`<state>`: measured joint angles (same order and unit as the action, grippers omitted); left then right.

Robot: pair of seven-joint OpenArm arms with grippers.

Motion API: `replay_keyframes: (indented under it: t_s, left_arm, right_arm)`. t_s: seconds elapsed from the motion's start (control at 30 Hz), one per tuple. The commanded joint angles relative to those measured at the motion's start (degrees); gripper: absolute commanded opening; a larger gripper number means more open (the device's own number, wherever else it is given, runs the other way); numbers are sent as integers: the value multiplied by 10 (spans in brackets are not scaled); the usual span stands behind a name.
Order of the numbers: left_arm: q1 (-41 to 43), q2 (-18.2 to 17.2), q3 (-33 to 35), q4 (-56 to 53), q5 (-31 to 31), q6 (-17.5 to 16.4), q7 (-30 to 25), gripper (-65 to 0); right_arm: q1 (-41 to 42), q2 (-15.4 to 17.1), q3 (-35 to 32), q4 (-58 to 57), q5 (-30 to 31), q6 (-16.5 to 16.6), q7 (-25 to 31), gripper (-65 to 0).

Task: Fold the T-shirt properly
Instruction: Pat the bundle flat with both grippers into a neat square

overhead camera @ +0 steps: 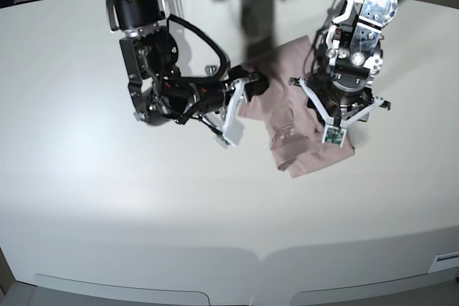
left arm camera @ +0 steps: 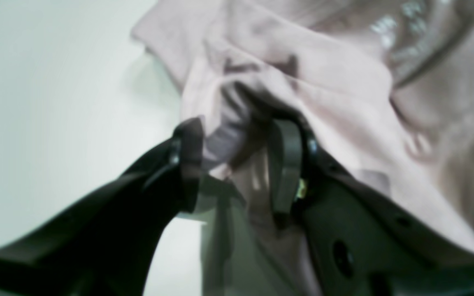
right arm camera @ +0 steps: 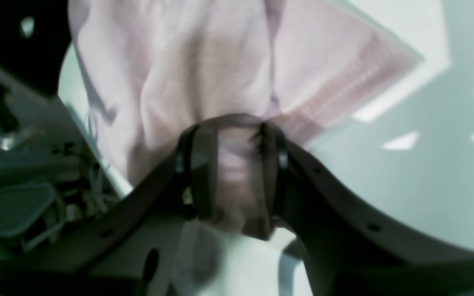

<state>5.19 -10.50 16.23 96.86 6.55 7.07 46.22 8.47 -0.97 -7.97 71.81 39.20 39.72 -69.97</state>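
The mauve-pink T-shirt point(overhead camera: 297, 150) lies crumpled on the white table between my two arms, partly folded over itself. In the left wrist view my left gripper point(left arm camera: 237, 160) is shut on a bunched fold of the T-shirt point(left arm camera: 323, 78), with the white neck print point(left arm camera: 401, 28) blurred at the top right. My right gripper point(right arm camera: 235, 172) is shut on another gathered edge of the T-shirt point(right arm camera: 204, 70), which fans out above its fingers. Seen from the base view, the right gripper point(overhead camera: 252, 84) holds the shirt's left edge, and the left arm's wrist point(overhead camera: 344, 84) covers its right side.
The white table point(overhead camera: 143, 198) spreads wide around the shirt, with its front edge near the bottom of the base view. Black cables point(overhead camera: 201, 41) loop from the right arm. The left arm's dark wrist and wiring point(right arm camera: 23, 172) fill the left of the right wrist view.
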Motion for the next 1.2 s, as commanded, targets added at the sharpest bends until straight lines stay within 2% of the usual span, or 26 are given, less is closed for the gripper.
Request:
replay_keyframes:
  t_s: [0.0,0.2,0.37,0.53,0.73,0.83,1.0,1.17]
  left_arm:
    - [-12,-2,-1,9,5,2,-13,-401]
    - [-15,-2,-1,9,3,2,-13,-401]
    - [-16,-2,-1,9,-6,2,-13,-401]
    - [-16,-2,-1,9,-6,2,-13,-401]
    - [-16,-2,-1,9,-5,2,-13,-401]
    - [-16,-2,-1,10,21,2,-4,-401]
    - [-21,-2,-1,10,31,2,9,-401]
    - [-30,-2,-1,12,52,2,9,-401]
  right_arm:
    - [-3,-1,-5,19,1,3,-9,-459]
    - [-41,-3,-14,61,3,3,1,-459]
    - [-45,-4,-14,63,6,3,2,-459]
    - [-45,-7,-16,63,47,3,-2,-459]
    - [-44,-20,-15,63,43,3,-7,-459]
    - [-40,-17,-13,66,42,3,-9,-459]
    - [-35,-9,-13,82,-10,3,4,-459]
    - [-35,5,-13,135,-94,3,81,-459]
